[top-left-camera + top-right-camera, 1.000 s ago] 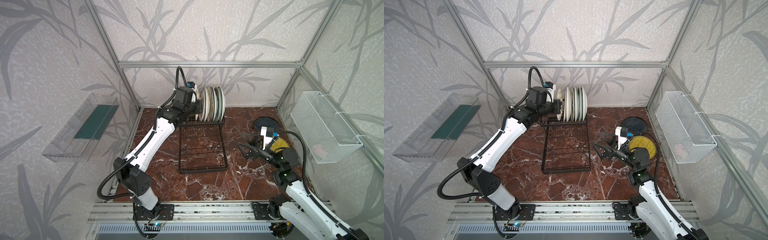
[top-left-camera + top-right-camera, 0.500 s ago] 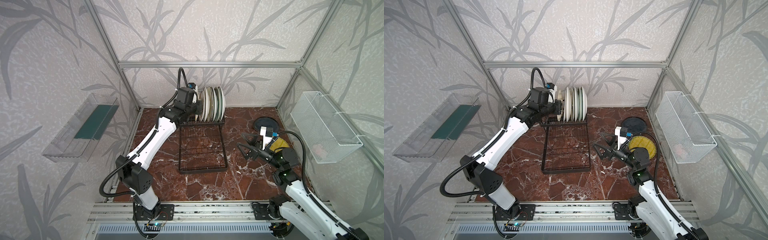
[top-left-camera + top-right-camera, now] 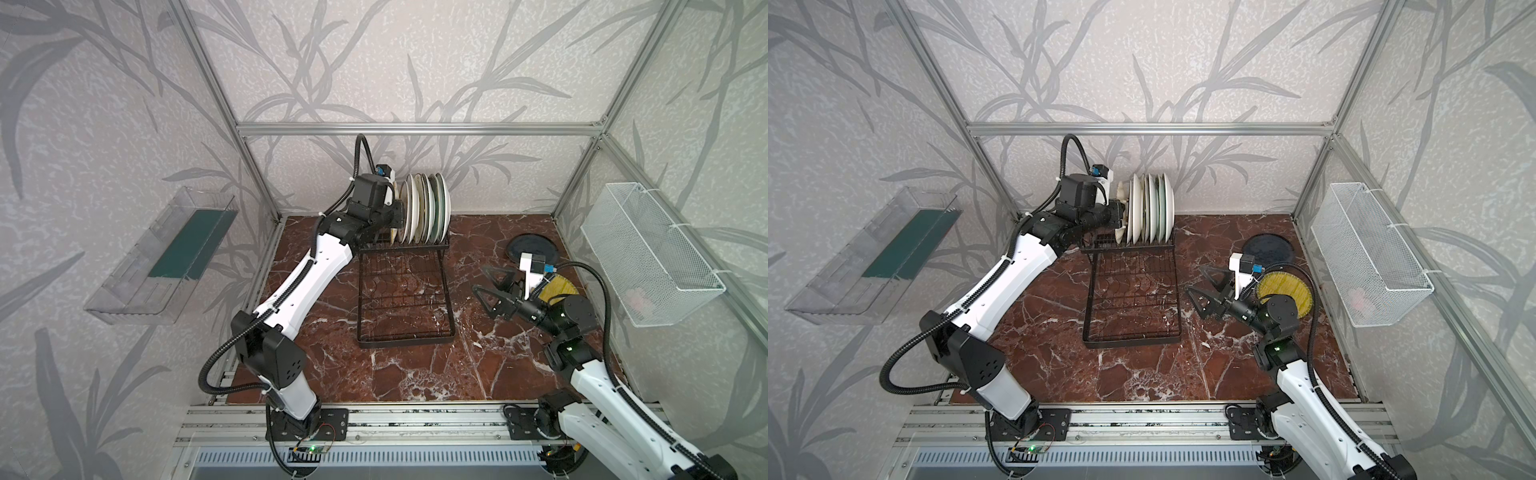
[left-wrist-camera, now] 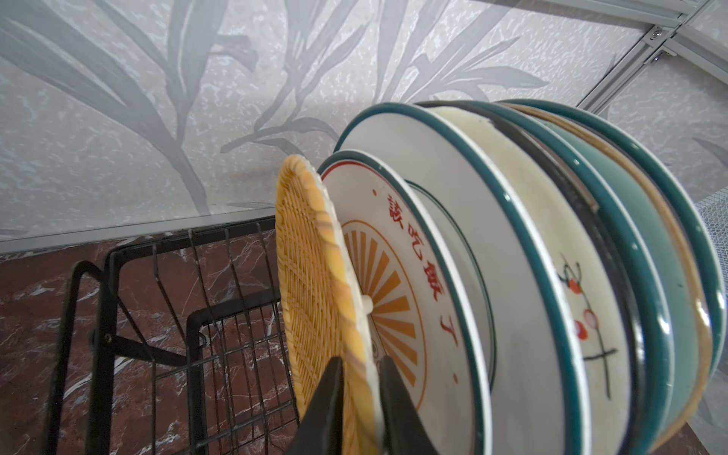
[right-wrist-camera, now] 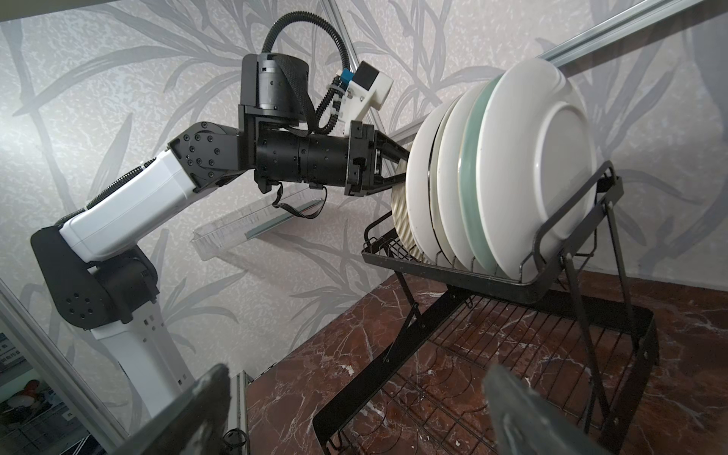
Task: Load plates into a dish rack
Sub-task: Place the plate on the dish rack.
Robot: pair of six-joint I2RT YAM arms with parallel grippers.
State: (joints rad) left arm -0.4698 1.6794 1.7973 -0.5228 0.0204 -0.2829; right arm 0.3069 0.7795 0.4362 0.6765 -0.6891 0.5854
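In both top views a red-brown marble table forms the floor of an aluminium-framed cell, and the walls are papered grey with leaf shapes. One clear bin hangs on a side wall and one white mesh basket on the opposite wall. A single black dish rack stands mid-table, and its raised basket carries a row of upright plates. Two more pieces lie flat on the table, well apart from the rack: a dark plate and a loose woven disc, partly hidden by the right arm. The left gripper is at the end of the row. The right gripper hovers beside the rack, spread wide and empty. In the left wrist view a racked woven disc stands on edge against a sunburst plate. Two black fingers sit close on either side of its rim, but I cannot tell whether they press it. Behind these are about five more rims, too crowded for an exact count. The right wrist view shows five pale plate backs beside that disc, and blurred fingertips set far apart.
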